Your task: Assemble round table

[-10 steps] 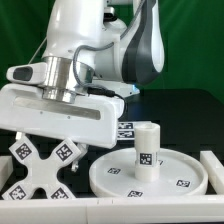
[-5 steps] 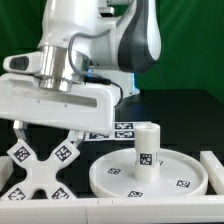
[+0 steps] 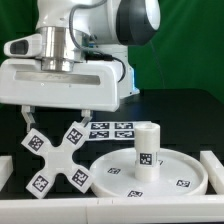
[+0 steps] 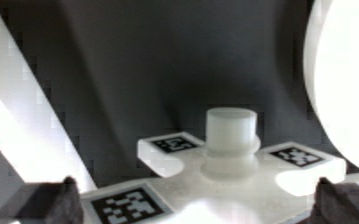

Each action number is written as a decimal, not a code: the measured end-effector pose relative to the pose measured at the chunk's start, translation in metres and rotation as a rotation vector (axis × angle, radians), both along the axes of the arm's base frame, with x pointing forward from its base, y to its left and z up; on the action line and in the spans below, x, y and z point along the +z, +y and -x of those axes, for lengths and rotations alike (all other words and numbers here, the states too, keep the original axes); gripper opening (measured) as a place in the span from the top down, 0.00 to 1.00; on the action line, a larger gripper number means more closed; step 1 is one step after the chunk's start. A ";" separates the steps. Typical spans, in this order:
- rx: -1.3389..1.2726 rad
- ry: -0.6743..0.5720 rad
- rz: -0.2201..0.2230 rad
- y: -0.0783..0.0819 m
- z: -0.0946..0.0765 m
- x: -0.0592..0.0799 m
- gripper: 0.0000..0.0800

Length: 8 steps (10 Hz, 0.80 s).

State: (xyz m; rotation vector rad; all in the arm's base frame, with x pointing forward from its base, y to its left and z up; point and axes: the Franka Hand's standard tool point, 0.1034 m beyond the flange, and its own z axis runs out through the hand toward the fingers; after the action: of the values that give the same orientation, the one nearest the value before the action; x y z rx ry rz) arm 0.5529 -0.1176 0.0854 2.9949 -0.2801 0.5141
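The main risk, as I judge it, is a skewed grasp. The cross-shaped base [image 3: 57,157] is held between the jaws with its arms set diagonally to the closing line. With the fingers [image 3: 27,116] on two arm tips instead of a solid flank, the piece could twist, slip out or skid across the tabletop [image 3: 190,110]. A skid away from the jaws, toward the exterior view's right, would carry it into the round disc [image 3: 178,181]. That disc sits just beside the base with the short leg [image 3: 147,148] upright at its centre, and a knock could jolt the leg. The gripper [image 3: 57,116] is spread wide but not fully and the base is clamped. Its fingertips grip the two upper arms of the base from the outside. In the wrist view the gripper [image 4: 197,198] straddles the base [image 4: 211,180], whose central hub [image 4: 229,125] rises between the fingertips. The marker board [image 3: 112,128] lies beyond the jaws, apart from all this.
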 end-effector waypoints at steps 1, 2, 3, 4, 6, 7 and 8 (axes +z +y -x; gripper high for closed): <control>-0.003 -0.002 0.010 -0.003 0.001 -0.004 0.19; -0.006 0.004 0.024 -0.006 0.005 -0.014 0.19; -0.005 0.011 0.028 -0.007 0.007 -0.020 0.19; -0.004 0.012 0.034 -0.007 0.008 -0.025 0.19; -0.002 0.019 0.035 -0.005 0.011 -0.030 0.19; -0.002 0.025 0.035 -0.006 0.014 -0.032 0.19; -0.003 0.032 0.033 -0.006 0.017 -0.034 0.19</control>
State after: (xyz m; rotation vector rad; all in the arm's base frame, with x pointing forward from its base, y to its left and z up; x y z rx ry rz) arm 0.5360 -0.1236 0.0516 2.9668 -0.2710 0.4649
